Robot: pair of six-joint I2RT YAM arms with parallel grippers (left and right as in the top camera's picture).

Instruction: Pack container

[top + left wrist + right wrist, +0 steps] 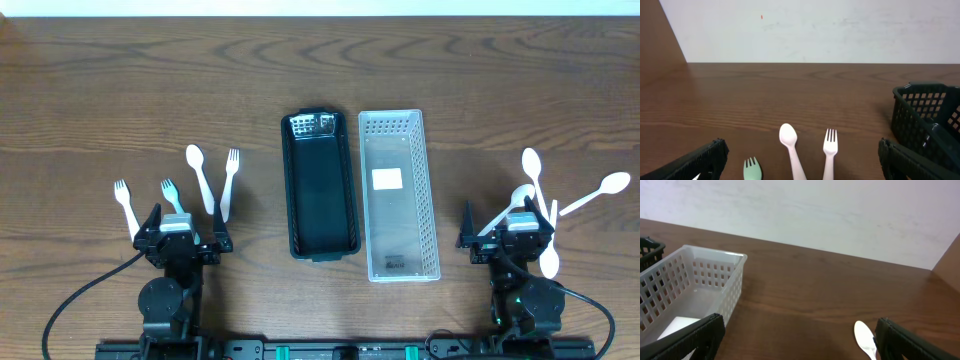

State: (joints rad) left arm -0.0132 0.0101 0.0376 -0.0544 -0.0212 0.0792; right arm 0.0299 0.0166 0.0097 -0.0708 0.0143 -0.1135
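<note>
A black basket [287,190] and a clear white basket [431,190] lie side by side mid-table, both empty except for a label in the white one. Left of them lie a white spoon [200,172], a white fork [229,182], a green fork [171,193] and another white fork [125,205]. Several white spoons [534,178] lie at the right. My left gripper [180,240] is open and empty, just short of the forks. In the left wrist view the gripper [801,156] faces the spoon [789,137], the fork [830,142] and the green fork [753,169]. My right gripper [508,240] is open and empty high above the spoons.
The black basket's corner [925,117] shows at the right of the left wrist view. The right wrist view shows the open gripper [797,332], the white basket [700,277] at the left and one spoon [865,337] by the right finger. A pale wall lies beyond the table's far edge.
</note>
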